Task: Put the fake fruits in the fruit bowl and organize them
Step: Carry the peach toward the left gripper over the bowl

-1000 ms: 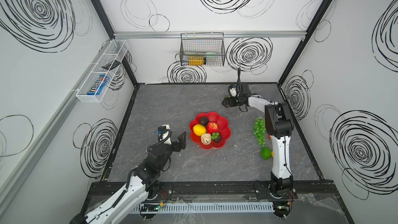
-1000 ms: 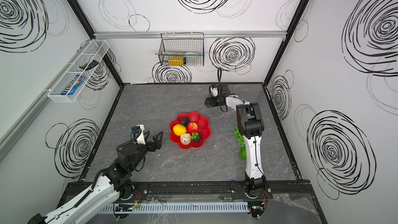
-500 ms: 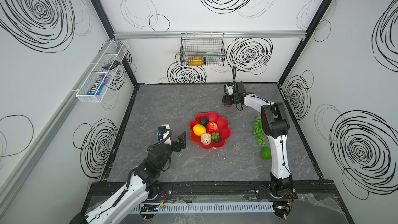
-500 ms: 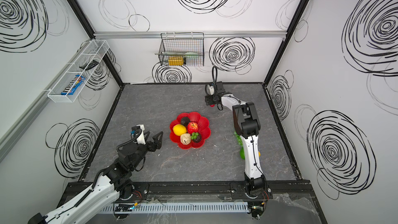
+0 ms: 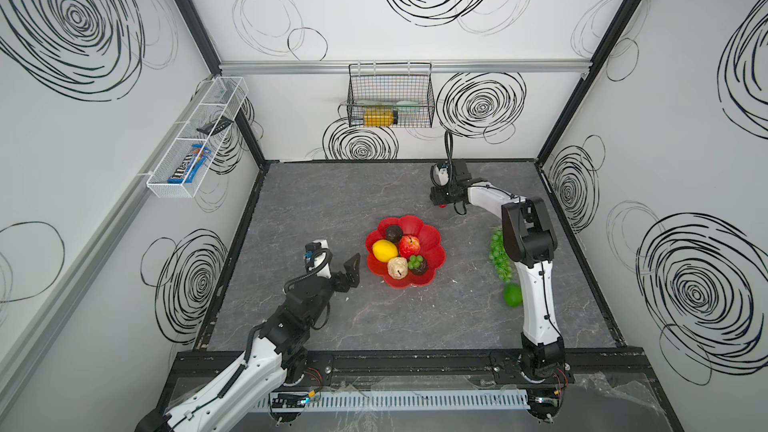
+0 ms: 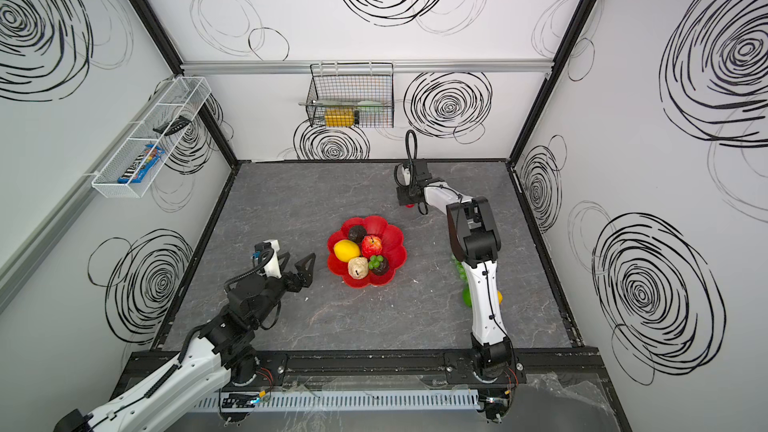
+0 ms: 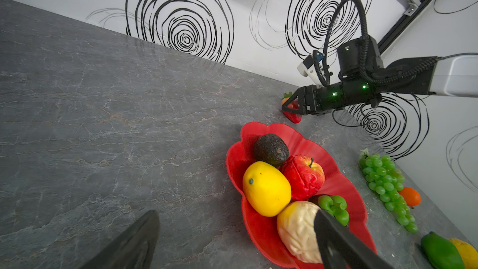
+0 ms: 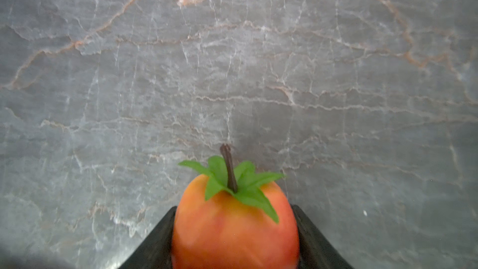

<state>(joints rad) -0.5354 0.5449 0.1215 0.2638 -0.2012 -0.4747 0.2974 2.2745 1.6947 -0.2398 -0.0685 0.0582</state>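
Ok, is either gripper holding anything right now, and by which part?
The right gripper has the strawberry between its fingers, pinched across the sides of its body, below the leafy cap. The left gripper is open and holds nothing.

white arms (image 5: 538,305), blk joints (image 5: 528,238), blk cables (image 5: 447,145)

light: bright, even | shadows: soft | right wrist close-up: seemingly defocused | edges: bowed

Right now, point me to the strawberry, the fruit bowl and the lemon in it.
strawberry (image 8: 235,231): right wrist view, orange-red body.
fruit bowl (image 5: 434,249): a top view, bare inner wall.
lemon (image 5: 384,250): a top view, yellow middle.
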